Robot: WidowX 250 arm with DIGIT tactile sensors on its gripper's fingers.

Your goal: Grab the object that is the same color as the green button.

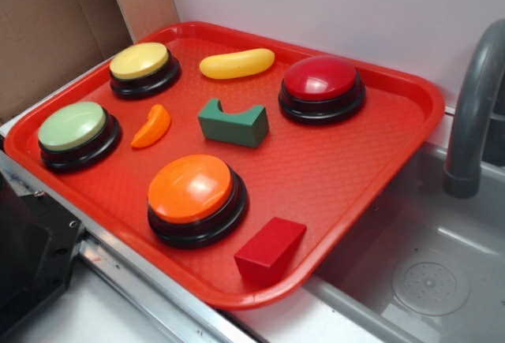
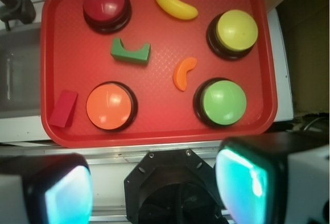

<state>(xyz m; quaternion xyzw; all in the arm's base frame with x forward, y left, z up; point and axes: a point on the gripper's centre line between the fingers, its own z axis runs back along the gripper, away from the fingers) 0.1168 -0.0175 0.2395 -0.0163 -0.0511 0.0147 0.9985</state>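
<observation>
The small dark green block (image 1: pixel 233 121) with a semicircular notch in its top lies near the middle of the red tray (image 1: pixel 371 169); it also shows in the wrist view (image 2: pixel 131 52). The pale green button (image 1: pixel 73 128) on a black base sits at the tray's left edge, and at lower right in the wrist view (image 2: pixel 223 102). My gripper (image 2: pixel 154 185) is open and empty, high above and off the tray's near edge, far from the block. Its fingers (image 2: pixel 247 183) frame the bottom of the wrist view. The gripper does not show in the exterior view.
On the tray: a yellow button (image 1: pixel 140 65), a red button (image 1: pixel 321 83), an orange button (image 1: pixel 192 192), a yellow banana (image 1: pixel 237 63), an orange wedge (image 1: pixel 151 126) and a red block (image 1: pixel 270 248). A sink (image 1: pixel 430 272) with a grey faucet (image 1: pixel 473 106) lies right. The robot base (image 2: pixel 175 188) is below.
</observation>
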